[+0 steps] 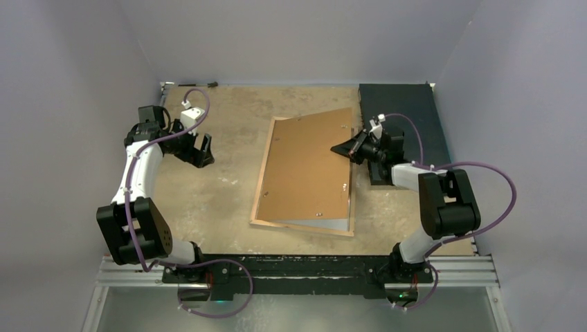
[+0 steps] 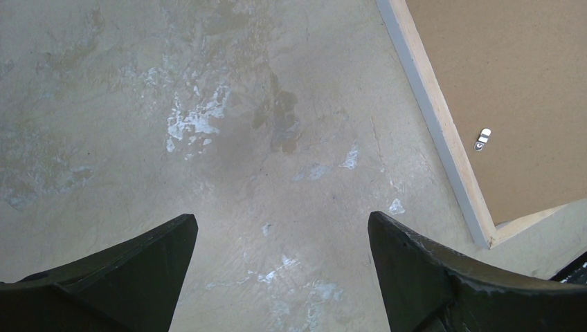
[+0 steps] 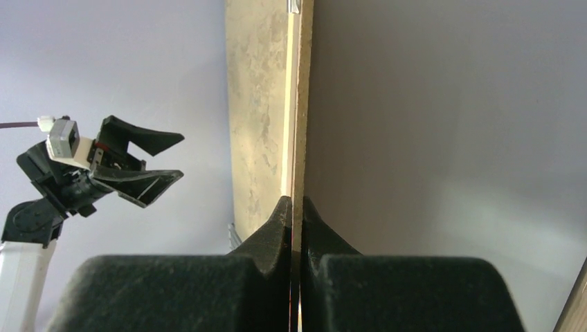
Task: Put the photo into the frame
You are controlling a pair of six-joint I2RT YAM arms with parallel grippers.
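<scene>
The frame [image 1: 262, 181] lies back side up at the table's middle, its light wood rim showing on the left and near sides. The plain brown backing board [image 1: 308, 166] lies over it, skewed, its right edge raised. My right gripper [image 1: 342, 148] is shut on that right edge. In the right wrist view the board [image 3: 302, 97] runs edge-on between my closed fingers [image 3: 295, 202]. My left gripper [image 1: 202, 149] is open and empty above bare table, left of the frame. Its wrist view [image 2: 282, 228] shows the frame's rim [image 2: 443, 131] and board [image 2: 526, 83]. The photo is hidden.
A black rectangular mat [image 1: 401, 111] lies at the back right, partly under the right arm. A small metal turn clip [image 2: 483, 138] sits on the board near the frame's corner. The left gripper [image 3: 142, 162] also shows in the right wrist view. Grey walls enclose the table.
</scene>
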